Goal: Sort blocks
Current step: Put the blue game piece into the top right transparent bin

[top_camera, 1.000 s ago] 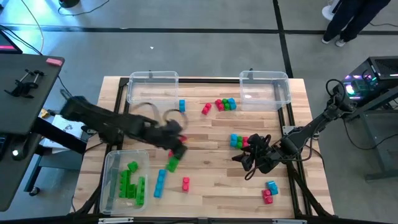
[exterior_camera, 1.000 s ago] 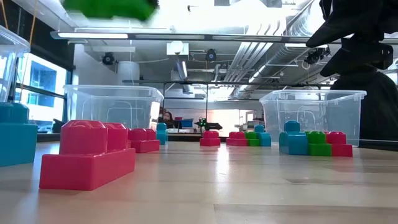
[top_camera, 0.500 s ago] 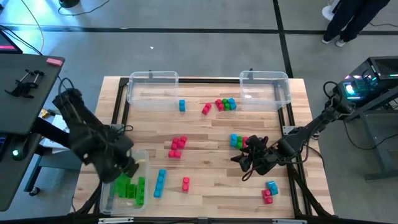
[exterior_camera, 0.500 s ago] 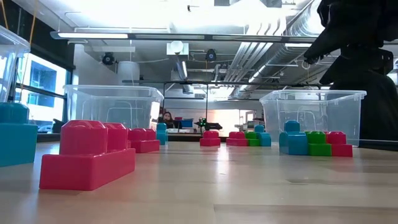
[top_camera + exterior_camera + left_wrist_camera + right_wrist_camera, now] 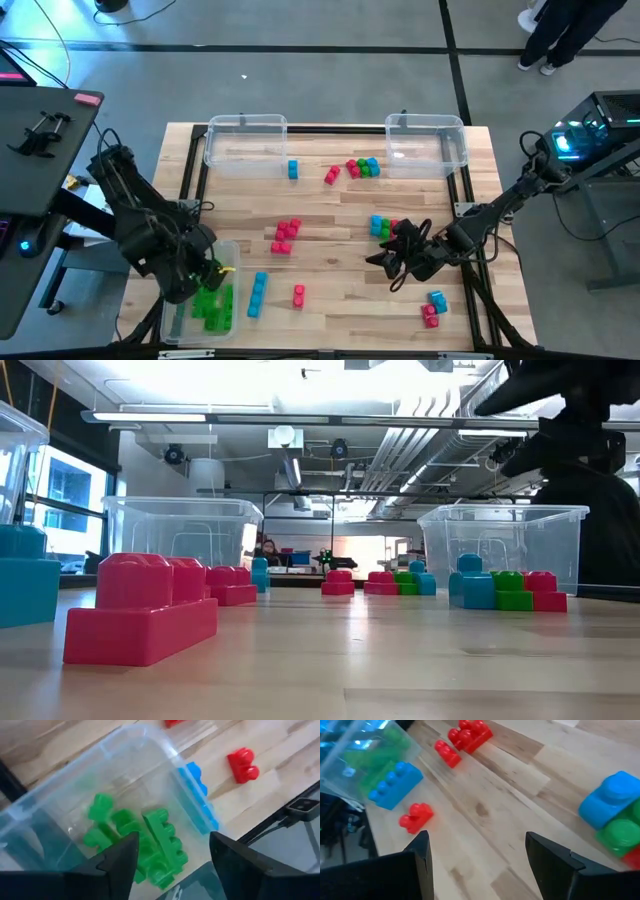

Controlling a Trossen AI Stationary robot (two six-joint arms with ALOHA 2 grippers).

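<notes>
Small red, green and blue blocks lie scattered on the wooden table (image 5: pixel 330 300). Several green blocks (image 5: pixel 213 303) (image 5: pixel 145 840) rest on the floor of the clear near-left bin (image 5: pixel 180 262) (image 5: pixel 145 735). My left gripper (image 5: pixel 207 276) (image 5: pixel 172 850) hovers open over that bin, nothing between its fingers. My right gripper (image 5: pixel 385 258) (image 5: pixel 479 842) hovers open just near of a blue, green and red cluster (image 5: pixel 382 228) (image 5: pixel 617 815), apart from it. In the low view only the right arm (image 5: pixel 565 420) shows.
A blue bar (image 5: pixel 258 293) (image 5: pixel 200 800) and a red block (image 5: pixel 299 295) (image 5: pixel 243 765) lie right of the bin. Red blocks (image 5: pixel 286 235) sit mid-table, more blocks (image 5: pixel 364 168) between two clear far bins (image 5: pixel 245 140) (image 5: pixel 427 142). A blue-red pair (image 5: pixel 434 308) lies near right.
My left gripper has swung from the table's middle toward the near-left bin, carrying a green block lifted clear above the table, and now hangs over the bin with nothing between its fingers. The right arm has barely moved.
</notes>
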